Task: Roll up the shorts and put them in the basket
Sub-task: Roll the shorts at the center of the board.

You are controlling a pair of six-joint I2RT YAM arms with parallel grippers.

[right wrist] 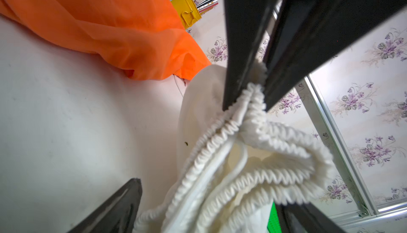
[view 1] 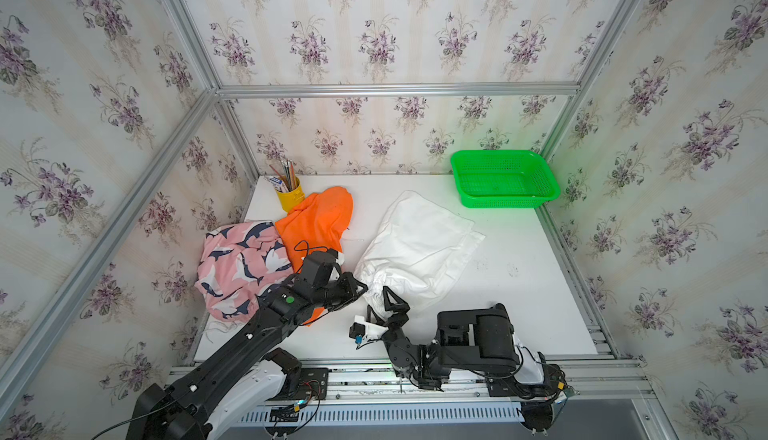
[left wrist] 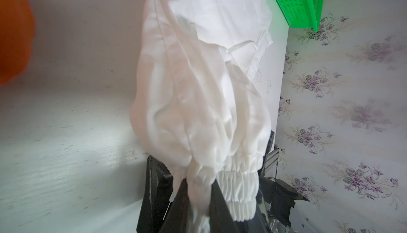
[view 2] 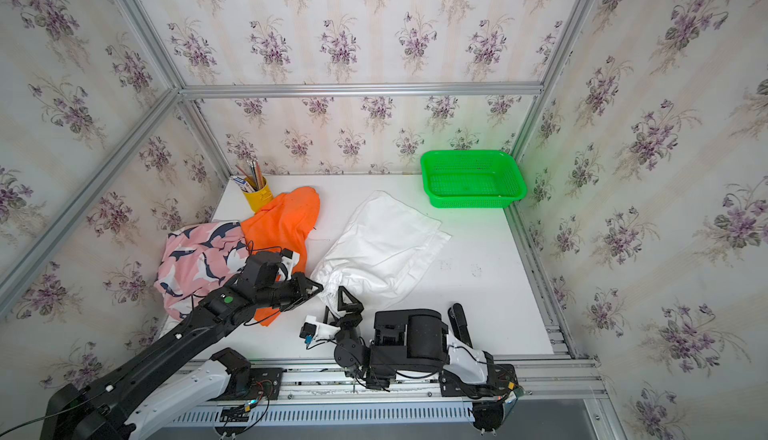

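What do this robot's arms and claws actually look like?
Two mostly black, blocky arms with white shells near the bases. The left arm carries a green dot; the right arm trails thin cables. The left gripper and right gripper have black triangular fingers.

We count three garments: the white shorts [view 1: 419, 246], the orange shorts [view 1: 318, 217] and the pink shark-print shorts [view 1: 237, 267], one of each colour. We find one green basket [view 1: 507, 200] and one yellow cup [view 1: 291, 199]; the pencils [view 1: 287, 172] standing in it are several, but too small and bunched for us to count exactly. One white table [view 1: 519, 292] lies under everything. We see two robot arms, the left arm [view 1: 249, 342] and the right arm [view 1: 478, 342], and two grippers, the left gripper [view 1: 360, 289] and the right gripper [view 1: 380, 303], each with two fingers. Both top views give us the same tallies.
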